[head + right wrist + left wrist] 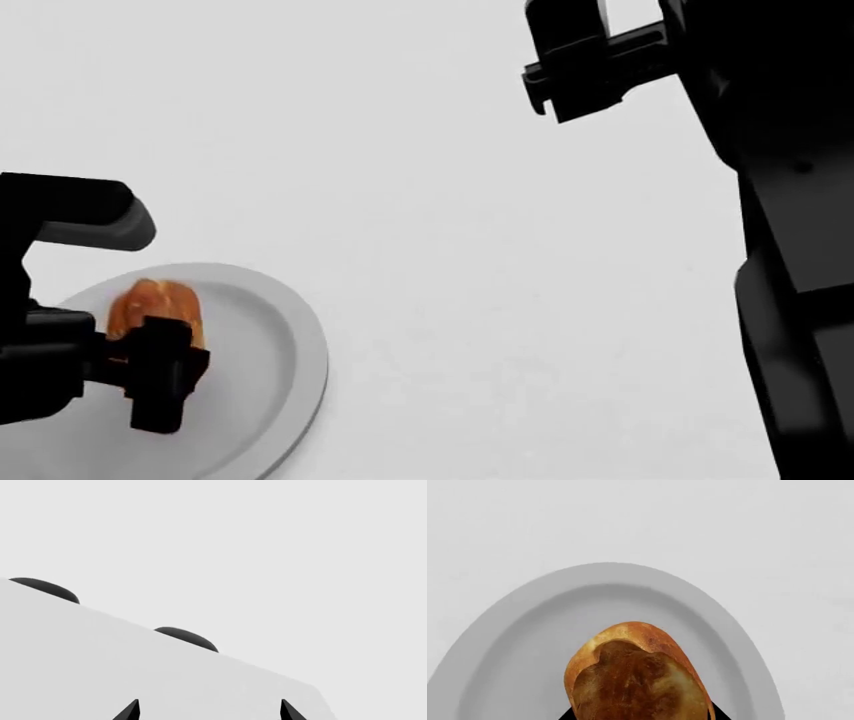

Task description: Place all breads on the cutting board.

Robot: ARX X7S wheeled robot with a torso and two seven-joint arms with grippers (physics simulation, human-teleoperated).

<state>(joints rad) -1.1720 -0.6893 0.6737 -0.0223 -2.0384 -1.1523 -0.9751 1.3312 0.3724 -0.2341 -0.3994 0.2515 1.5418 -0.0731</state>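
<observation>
A bare white table (467, 250) fills the head view. At seven o'clock a grey plate (274, 385) carries one bread (154, 305); the left gripper (147, 375) seems clamped on it. The right gripper (210, 711) idles, tips apart. Next comes lifting toward the unseen cutting board.

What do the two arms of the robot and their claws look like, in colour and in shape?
Both arms are plain matte black, built of blocky, angular segments. The left claw has short, squared fingers. The right claw shows two pointed black tips in its wrist view. The right arm is broad and flat-sided. No cables, markings or sleeves are visible.
</observation>
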